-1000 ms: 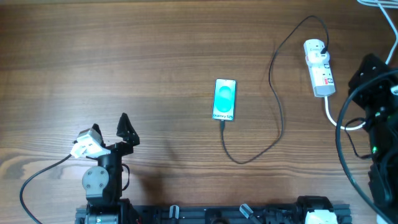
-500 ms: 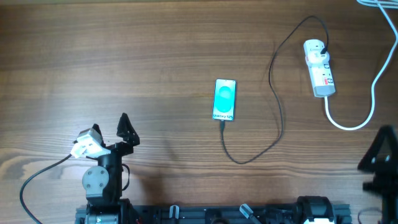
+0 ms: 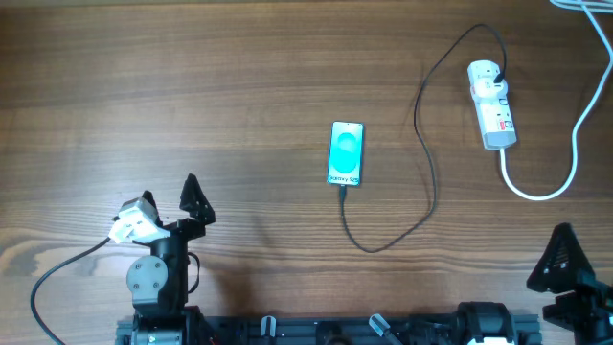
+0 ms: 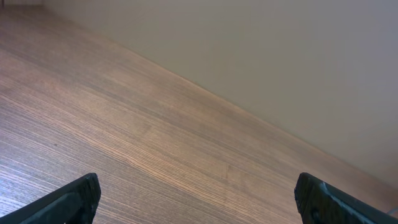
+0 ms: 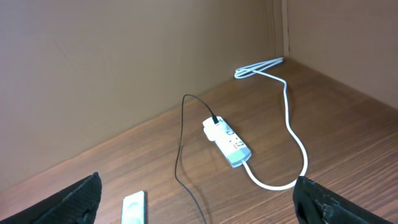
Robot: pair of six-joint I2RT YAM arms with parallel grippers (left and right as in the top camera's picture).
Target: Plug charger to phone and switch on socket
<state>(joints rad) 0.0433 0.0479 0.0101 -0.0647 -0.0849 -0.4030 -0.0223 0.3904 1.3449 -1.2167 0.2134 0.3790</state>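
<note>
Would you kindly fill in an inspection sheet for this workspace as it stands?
Surface: wooden table, brown grain.
Job's things: phone face up, screen lit; charger tip meets its near end, adapter in the socket; switch state unreadable.
Clutter: nothing seen.
Grippers: left gripper and right gripper open, empty.
Cables: white cord loops off the socket.
Surroundings: beige wall.

Phone (image 3: 346,151) at table (image 3: 192,77) centre; socket (image 3: 490,105) near far right corner; charger (image 3: 427,163) runs between them; cord (image 3: 551,187) trails along right edge.
</note>
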